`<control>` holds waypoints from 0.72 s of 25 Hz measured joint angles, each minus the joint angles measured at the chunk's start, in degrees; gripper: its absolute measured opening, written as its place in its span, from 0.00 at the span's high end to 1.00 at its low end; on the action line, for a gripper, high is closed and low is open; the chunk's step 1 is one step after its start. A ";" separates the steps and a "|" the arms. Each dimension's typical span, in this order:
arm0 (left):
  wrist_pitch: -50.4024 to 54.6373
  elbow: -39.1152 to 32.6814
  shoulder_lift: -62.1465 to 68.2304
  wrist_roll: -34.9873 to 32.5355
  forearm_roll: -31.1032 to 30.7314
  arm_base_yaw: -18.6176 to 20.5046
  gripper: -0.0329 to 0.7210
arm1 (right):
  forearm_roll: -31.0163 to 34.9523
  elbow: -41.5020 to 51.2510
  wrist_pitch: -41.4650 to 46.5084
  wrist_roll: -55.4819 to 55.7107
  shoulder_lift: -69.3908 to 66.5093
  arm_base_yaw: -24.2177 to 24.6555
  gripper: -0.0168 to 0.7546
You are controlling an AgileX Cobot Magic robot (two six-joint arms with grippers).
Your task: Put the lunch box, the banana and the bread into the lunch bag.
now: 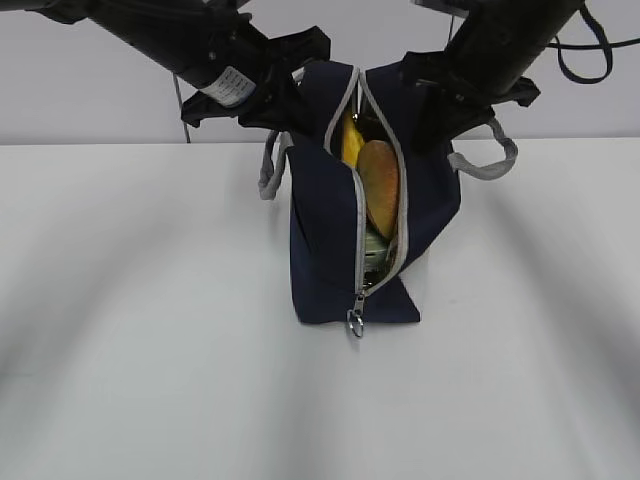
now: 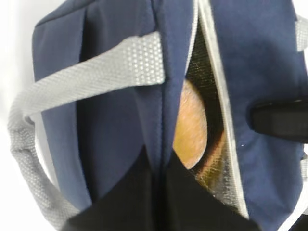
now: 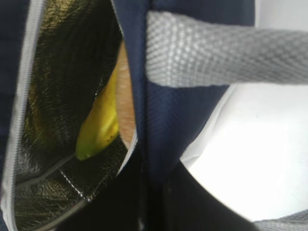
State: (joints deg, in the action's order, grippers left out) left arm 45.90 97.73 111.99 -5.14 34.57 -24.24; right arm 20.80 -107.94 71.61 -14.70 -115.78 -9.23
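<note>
unzipped navy lunch bag (image 1: 325,270) (upright), bread (image 1: 379,185), banana (image 1: 350,140) inside

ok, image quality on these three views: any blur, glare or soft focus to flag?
Exterior view: sharp on the lunch bag, with soft streaky arm shadows across the table. Left wrist view: the bread is slightly smeared and the dark foreground is out of focus. Right wrist view: the foil lining glints, the banana is soft, the table is blown out to white.
</note>
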 joint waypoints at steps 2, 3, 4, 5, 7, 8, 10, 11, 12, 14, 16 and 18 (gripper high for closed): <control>-0.49 0.00 0.29 0.00 0.06 0.00 0.96 | 0.00 -0.14 -0.12 0.12 -1.00 0.00 0.99; -0.52 0.00 0.29 0.00 0.06 0.00 0.96 | 0.00 -0.14 -0.24 0.12 -1.26 0.00 0.99; -0.52 0.00 0.29 0.00 0.06 0.00 0.96 | 0.00 -0.14 -0.36 0.12 -1.23 0.00 0.99; -0.52 0.00 0.29 0.00 0.00 0.00 0.96 | 0.00 -0.18 -0.36 0.12 -1.23 0.00 0.98; -0.47 0.00 0.29 -0.23 -0.04 0.00 0.93 | 0.00 -0.66 -0.36 0.24 -1.23 0.00 0.94; -0.47 0.00 0.29 -0.56 -0.04 0.00 0.88 | 0.00 -0.96 -0.36 0.45 -1.23 0.00 0.89; -0.40 0.00 0.29 -0.84 0.01 0.00 0.72 | 0.22 -1.25 -0.36 0.72 -1.11 0.00 0.74; -0.14 0.00 0.29 -0.89 0.01 0.00 0.59 | 0.47 -1.25 -0.36 0.72 -0.87 0.00 0.64; 0.43 0.00 0.29 -0.89 0.13 0.00 0.47 | 0.77 -1.25 -0.36 0.72 -0.48 0.00 0.57; 2.14 0.00 -0.10 -0.89 0.36 0.22 0.28 | 1.02 -1.25 -0.36 0.72 0.63 0.00 0.48; 3.80 0.00 -0.99 -1.07 0.48 0.45 0.23 | 1.12 -1.25 -0.36 0.72 2.14 0.00 0.45; 5.14 0.00 -2.47 -2.08 0.26 0.57 0.26 | 1.39 -1.34 -0.36 0.72 3.96 0.00 0.44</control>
State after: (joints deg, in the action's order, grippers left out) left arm 51.04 97.73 109.52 -7.23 34.84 -23.66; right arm 22.18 -109.28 71.25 -13.98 -111.82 -9.23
